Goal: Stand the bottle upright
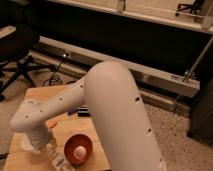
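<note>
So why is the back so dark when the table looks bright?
Camera view: warm light falls on the table and the arm, while the panel behind lies in shade. Camera view: the arm fills the middle and hides much of the table; the gripper, lower left, is shut on the bottle, beside the bowl.

Small clear bottle (60,161), white printed label, tilted, its upper end clamped in the tool (49,148)
</note>
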Robot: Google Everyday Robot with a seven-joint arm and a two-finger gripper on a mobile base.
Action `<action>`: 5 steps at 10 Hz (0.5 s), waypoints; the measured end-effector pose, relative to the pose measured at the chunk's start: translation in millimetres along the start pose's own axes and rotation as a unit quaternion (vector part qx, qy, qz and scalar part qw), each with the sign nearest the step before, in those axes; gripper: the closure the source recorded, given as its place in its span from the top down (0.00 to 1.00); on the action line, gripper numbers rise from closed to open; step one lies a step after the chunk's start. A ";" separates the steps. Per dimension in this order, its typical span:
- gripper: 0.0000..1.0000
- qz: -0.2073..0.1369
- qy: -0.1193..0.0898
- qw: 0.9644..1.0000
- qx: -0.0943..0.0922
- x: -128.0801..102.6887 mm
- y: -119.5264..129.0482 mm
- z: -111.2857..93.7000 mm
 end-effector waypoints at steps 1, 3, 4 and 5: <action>0.37 0.003 0.017 1.000 -0.007 8.0 5.2 -18.6; 0.37 0.005 0.038 0.999 -0.016 18.8 11.9 -44.3; 0.37 0.005 0.052 0.998 -0.021 26.3 15.6 -60.6; 0.37 0.006 0.062 0.998 -0.025 31.7 17.8 -72.4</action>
